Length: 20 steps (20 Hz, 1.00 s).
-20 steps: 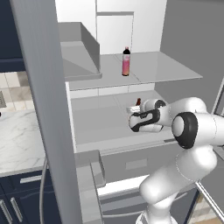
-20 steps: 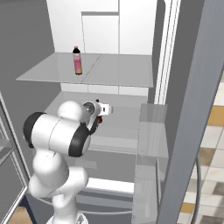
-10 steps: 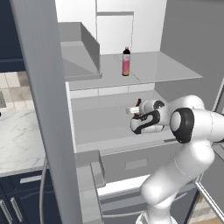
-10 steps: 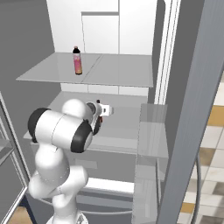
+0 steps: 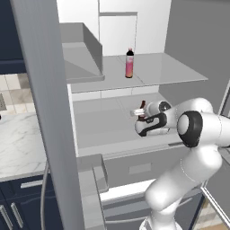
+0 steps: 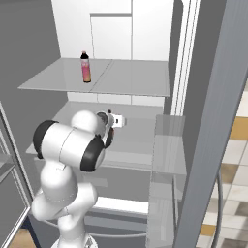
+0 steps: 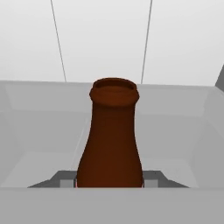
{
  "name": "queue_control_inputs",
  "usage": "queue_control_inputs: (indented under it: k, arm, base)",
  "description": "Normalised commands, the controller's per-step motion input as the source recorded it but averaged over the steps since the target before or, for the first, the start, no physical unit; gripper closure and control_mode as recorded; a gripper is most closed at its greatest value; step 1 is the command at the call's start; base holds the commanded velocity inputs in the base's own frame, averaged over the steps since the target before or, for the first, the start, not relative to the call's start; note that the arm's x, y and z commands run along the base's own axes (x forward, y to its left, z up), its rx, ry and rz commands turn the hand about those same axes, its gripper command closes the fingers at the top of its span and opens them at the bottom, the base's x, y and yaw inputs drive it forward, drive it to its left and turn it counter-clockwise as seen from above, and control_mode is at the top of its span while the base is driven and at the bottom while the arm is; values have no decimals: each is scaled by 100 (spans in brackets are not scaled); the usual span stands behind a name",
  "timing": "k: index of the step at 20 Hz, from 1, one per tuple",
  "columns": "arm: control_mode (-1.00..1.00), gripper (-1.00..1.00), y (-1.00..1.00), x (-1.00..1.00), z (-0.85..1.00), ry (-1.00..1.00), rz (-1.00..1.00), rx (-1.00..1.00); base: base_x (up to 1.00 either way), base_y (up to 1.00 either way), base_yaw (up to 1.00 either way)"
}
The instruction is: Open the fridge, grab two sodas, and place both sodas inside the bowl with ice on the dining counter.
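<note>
The fridge (image 5: pixel 158 68) stands open, showing a white interior and grey shelves. The pink soda (image 5: pixel 129 64) (image 6: pixel 85 68) stands upright on the upper shelf. On the shelf below it, my gripper (image 5: pixel 139 114) (image 6: pixel 117 121) is shut on the dark brown soda (image 5: pixel 143 106). In the hand view the brown soda (image 7: pixel 111 140) stands upright, with my gripper (image 7: pixel 109 183) closed around its lower body and a fingertip (image 7: pixel 153 179) pressed to each side. The bowl with ice and the dining counter are out of view.
The open left fridge door (image 5: pixel 45 112) with its bin (image 5: pixel 92 179) stands close on the left. The right door (image 6: pixel 213 121) and its bin (image 6: pixel 167 160) flank the arm. A marble countertop (image 5: pixel 18 143) over navy cabinets (image 5: pixel 13 206) lies left of the fridge.
The jaws have closed from wide open onto the brown soda. The arm has leaned slightly further into the shelf, and the pink soda has not moved.
</note>
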Motion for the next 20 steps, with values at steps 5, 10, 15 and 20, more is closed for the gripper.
queue_control_inputs:
  k: [5,10,15,20]
  arm:
    - [-100,100,0,-27,-1,-3,0,0]
    - [-100,100,10,-35,31,0,0,0]
    - [-100,100,1,-26,73,10,0,0]
    - [-100,100,0,-30,54,19,0,0]
  base:
    - [0,0,0]
    - [0,0,0]
    - [0,0,0]
    - [0,0,0]
